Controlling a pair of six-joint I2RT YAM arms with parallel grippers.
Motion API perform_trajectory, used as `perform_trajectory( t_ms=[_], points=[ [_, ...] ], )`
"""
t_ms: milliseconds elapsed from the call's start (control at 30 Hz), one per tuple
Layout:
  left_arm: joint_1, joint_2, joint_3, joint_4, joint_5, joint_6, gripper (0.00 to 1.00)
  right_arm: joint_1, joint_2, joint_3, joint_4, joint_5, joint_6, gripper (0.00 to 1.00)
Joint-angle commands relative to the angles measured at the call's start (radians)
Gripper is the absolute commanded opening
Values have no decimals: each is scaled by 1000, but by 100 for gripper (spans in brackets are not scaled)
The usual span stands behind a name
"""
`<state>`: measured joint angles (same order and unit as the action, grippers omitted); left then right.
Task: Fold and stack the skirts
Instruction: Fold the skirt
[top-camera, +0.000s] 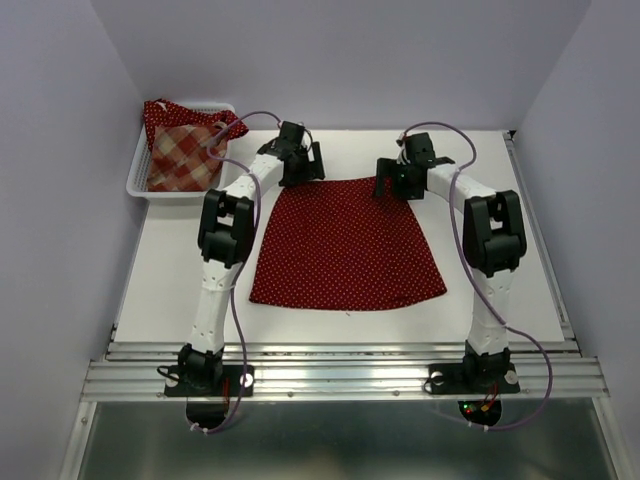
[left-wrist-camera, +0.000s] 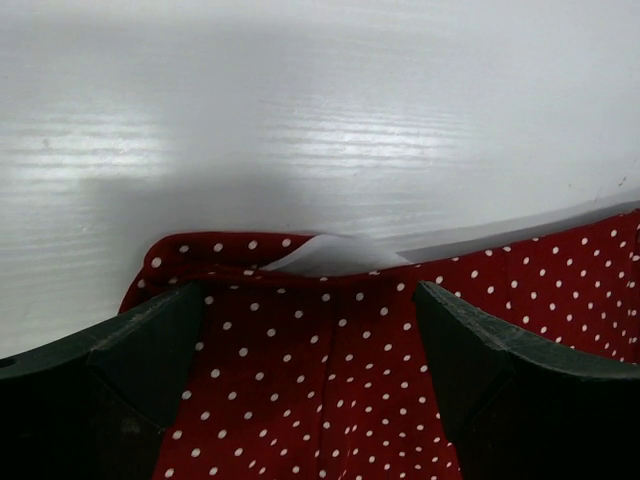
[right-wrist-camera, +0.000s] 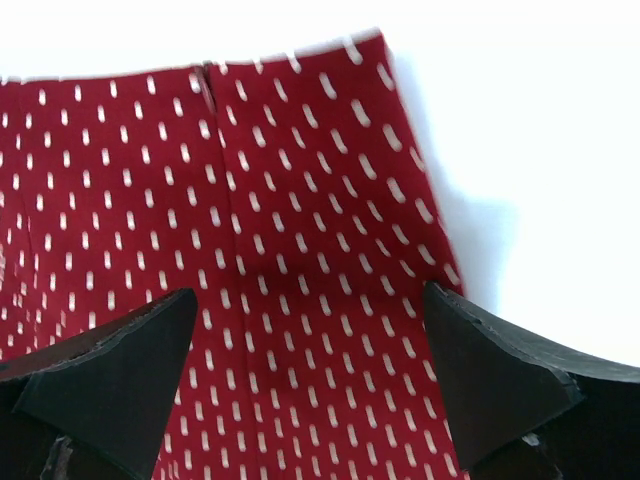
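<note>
Left gripper (top-camera: 305, 165) and right gripper (top-camera: 388, 180) both have their fingers spread wide, pinching nothing. On the white table (top-camera: 160, 270) a dark red polka-dot skirt (top-camera: 345, 245) lies flat, hem toward the arm bases. Each gripper sits low over one corner of that skirt's far waist edge. Beyond its far left corner, a white basket (top-camera: 135, 185) holds the plaid skirt (top-camera: 180, 155) and a second polka-dot skirt (top-camera: 160, 112).
</note>
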<state>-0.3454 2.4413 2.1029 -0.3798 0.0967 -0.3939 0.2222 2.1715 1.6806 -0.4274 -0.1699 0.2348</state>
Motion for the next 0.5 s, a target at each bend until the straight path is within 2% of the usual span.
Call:
perform_trajectory(
  t_ms=[0, 133, 233, 267, 300, 333, 367, 467],
  points=[
    [14, -166, -38, -91, -81, 36, 99, 15, -212, -53, -11, 36, -29, 100],
    [19, -347, -190, -77, -204, 36, 99, 110, -409, -212, 15, 112, 12, 100],
    [32, -541, -320, -113, -274, -3, 99, 276, -538, -314, 12, 217, 67, 100],
    [34, -586, -358, -134, -308, -26, 99, 372, -562, -332, 10, 242, 83, 100],
    [34, -638, -450, -137, -365, -66, 99, 425, -599, -363, 10, 297, 127, 100],
    [34, -744, -504, -148, -396, -88, 99, 525, -611, -374, 13, 320, 145, 100],
    [37, -795, -599, -163, -429, -117, 99, 576, -618, -381, 13, 345, 162, 100],
    [60, -977, -719, -235, -531, -219, 99, 730, -576, -352, -5, 454, 205, 100]
  ],
)
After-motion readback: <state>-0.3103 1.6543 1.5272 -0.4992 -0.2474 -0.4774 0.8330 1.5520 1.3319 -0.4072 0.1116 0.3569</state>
